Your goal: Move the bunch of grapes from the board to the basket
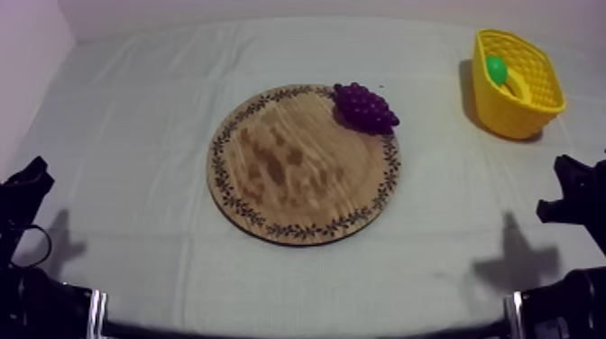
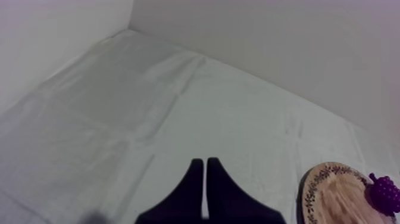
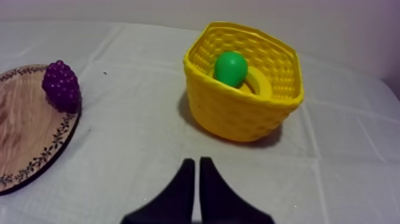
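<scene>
Yellow basket (image 1: pixel 518 113) is standing at the upper right of the top view, on the grey-white cloth (image 1: pixel 135 135), well apart from the wooden board (image 1: pixel 298 171). It is holding two things: a green pear (image 1: pixel 497 69) and, just beside it, a curved yellow piece that looks like the banana (image 1: pixel 512 87). The right wrist view is showing the same load: pear (image 3: pixel 230 67) is resting against the banana (image 3: pixel 262 83) inside the basket (image 3: pixel 238 113).

Bunch of grapes (image 1: pixel 365 106) is lying on the board at its upper right edge, over the leaf-patterned rim, on the side toward the basket. From the right wrist the grapes (image 3: pixel 61 86) are sitting on the upper right rim of the board (image 3: pixel 24 125). From the left wrist the grapes (image 2: pixel 386 193) are lying at the far side of the board (image 2: pixel 333 196).

Left gripper (image 2: pixel 205 162): fingers are lying together as a narrow wedge, gripping nothing, over bare cloth short of the board. Right gripper (image 3: pixel 197 161): fingers likewise pressed together, gripping nothing, over cloth in front of the basket.

Left arm (image 1: pixel 22 194) and right arm (image 1: pixel 577 198) are sitting low at the lower left and lower right edges of the top view.
</scene>
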`<control>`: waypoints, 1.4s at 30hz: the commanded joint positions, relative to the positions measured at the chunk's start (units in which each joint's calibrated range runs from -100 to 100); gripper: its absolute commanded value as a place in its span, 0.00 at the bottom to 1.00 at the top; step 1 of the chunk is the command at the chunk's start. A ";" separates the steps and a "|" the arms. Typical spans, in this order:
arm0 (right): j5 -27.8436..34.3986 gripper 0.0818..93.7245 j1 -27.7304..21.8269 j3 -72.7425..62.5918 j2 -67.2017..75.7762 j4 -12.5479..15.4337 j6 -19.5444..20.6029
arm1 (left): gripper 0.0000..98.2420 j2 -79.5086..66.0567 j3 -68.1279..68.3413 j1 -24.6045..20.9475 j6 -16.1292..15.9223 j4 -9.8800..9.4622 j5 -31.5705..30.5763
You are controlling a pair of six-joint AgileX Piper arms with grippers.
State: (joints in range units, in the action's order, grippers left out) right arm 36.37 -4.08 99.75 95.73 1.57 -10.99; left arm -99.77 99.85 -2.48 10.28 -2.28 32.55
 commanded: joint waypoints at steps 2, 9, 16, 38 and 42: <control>0.00 0.00 0.03 0.02 0.03 0.01 0.03 | 0.00 0.03 0.04 -0.01 0.00 0.01 0.03; 0.00 0.00 0.03 0.02 0.03 0.01 0.03 | 0.00 0.03 0.04 -0.01 0.00 0.01 0.03; 1.62 0.02 0.00 -0.06 0.03 -0.31 1.04 | 0.00 0.03 0.04 -0.01 0.00 0.01 0.03; 1.97 0.00 -1.36 0.02 0.03 -0.41 -6.06 | 0.00 0.03 0.04 -0.01 0.00 0.01 0.03; 2.01 0.00 -1.40 0.02 0.03 -0.38 -6.50 | 0.00 0.03 0.04 -0.01 0.00 0.01 0.03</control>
State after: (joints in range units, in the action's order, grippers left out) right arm 38.19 -5.50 99.75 95.73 1.11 -17.37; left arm -99.77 99.85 -2.48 10.28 -2.28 32.55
